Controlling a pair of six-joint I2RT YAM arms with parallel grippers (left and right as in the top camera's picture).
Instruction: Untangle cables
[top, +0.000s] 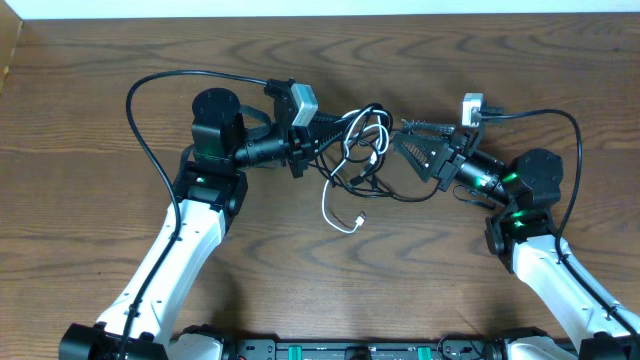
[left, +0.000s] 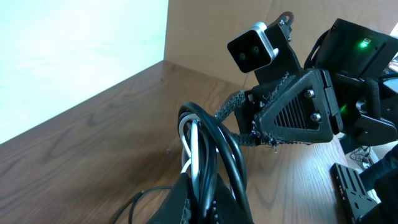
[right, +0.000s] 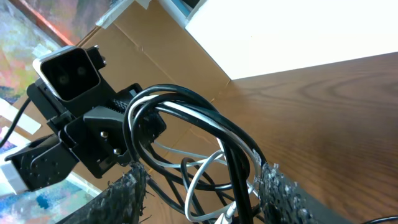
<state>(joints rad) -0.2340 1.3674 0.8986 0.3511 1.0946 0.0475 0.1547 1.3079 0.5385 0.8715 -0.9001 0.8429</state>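
On the wooden counter (top: 300, 270), the left arm is reaching in from 8 o'clock, and the left fingers (top: 318, 133) are pointing toward 3 o'clock at the middle of the scene. They are clamping tight on the cables (top: 365, 150). In the left wrist view a bunch of black strands with one white strand is rising out from between the left fingers (left: 177, 202) and arching over in a loop. The cables are sitting as a knotted cluster of loops just above the counter's centre, between the two arms, with black strands sagging toward 5 o'clock. The white cord (top: 330, 205) is dropping out of the cluster toward 6 o'clock, curling above the wood and ending in a small plug near the centre. The right arm is coming in from 4 o'clock, and the right fingers (top: 418, 126) are pointing toward 9 o'clock at the right edge of the cluster. They are standing apart at a middling width. In the right wrist view the rough black pads of the right fingers (right: 127, 193) are flanking several strands of the cables (right: 186, 115) that are passing between them, with a clear gap showing on the left-hand side.
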